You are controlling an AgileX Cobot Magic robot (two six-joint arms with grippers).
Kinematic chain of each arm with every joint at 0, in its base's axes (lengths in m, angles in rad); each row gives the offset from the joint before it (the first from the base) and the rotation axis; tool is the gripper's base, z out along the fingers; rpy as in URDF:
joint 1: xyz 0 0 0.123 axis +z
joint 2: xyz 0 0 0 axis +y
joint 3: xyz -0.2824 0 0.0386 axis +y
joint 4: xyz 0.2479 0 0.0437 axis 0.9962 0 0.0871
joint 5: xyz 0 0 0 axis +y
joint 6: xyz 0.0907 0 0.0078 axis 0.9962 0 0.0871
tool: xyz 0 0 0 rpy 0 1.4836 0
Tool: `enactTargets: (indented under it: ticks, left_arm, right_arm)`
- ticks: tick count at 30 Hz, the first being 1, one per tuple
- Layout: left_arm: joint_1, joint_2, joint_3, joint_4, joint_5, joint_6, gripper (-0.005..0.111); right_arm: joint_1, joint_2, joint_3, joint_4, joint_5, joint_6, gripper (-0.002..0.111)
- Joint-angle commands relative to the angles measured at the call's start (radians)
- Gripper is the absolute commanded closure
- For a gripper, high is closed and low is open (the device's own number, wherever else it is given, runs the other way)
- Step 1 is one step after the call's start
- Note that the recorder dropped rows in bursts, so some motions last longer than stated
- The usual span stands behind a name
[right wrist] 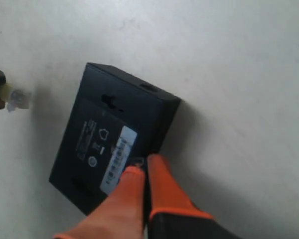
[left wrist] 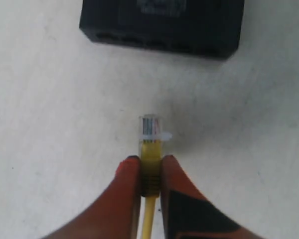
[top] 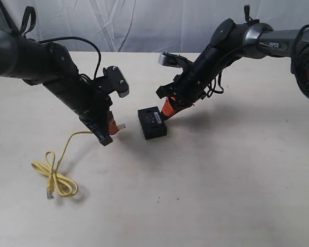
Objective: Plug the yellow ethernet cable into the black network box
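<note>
The black network box (top: 152, 122) lies flat on the table, label up. My left gripper (left wrist: 150, 169) is shut on the yellow ethernet cable (left wrist: 151, 159) just behind its clear plug (left wrist: 150, 128). The plug points at the box's port side (left wrist: 162, 42), a short gap away. In the exterior view the left gripper (top: 112, 129) hovers left of the box, and the rest of the cable (top: 54, 175) trails down to loose loops. My right gripper (right wrist: 142, 167) is shut, its tips resting on the box (right wrist: 97, 134) at its labelled edge. The plug (right wrist: 17, 98) shows beyond the box's left side.
The pale table top (top: 221, 180) stretches around the box, with a white cloth backdrop (top: 144, 25) behind. The cable's other plug (top: 49, 194) lies at the end of the loops near the front left. The right arm (top: 232, 41) reaches in from the back right.
</note>
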Motion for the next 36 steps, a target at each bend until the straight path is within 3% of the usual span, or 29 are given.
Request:
enactTargets:
  ticks: [1,13,33,36]
  left_arm:
    - [-0.016,0.038,-0.042,0.036,0.018,-0.096,0.107]
    - [-0.026,0.079,-0.108,0.11,-0.009,-0.096,0.107]
    - [-0.026,0.134,-0.16,0.184,0.081,-0.115,0.107]
    - [-0.026,0.134,-0.16,0.158,0.106,-0.178,0.107]
  right_arm:
    - [0.014,0.001,-0.005,0.003,-0.02,-0.008,0.109]
    - [0.014,0.001,-0.005,-0.056,-0.176,-0.012,0.109]
    - [0.067,0.001,-0.005,-0.039,-0.175,-0.031,0.109]
    - [0.067,0.001,-0.005,-0.046,-0.175,-0.031,0.109]
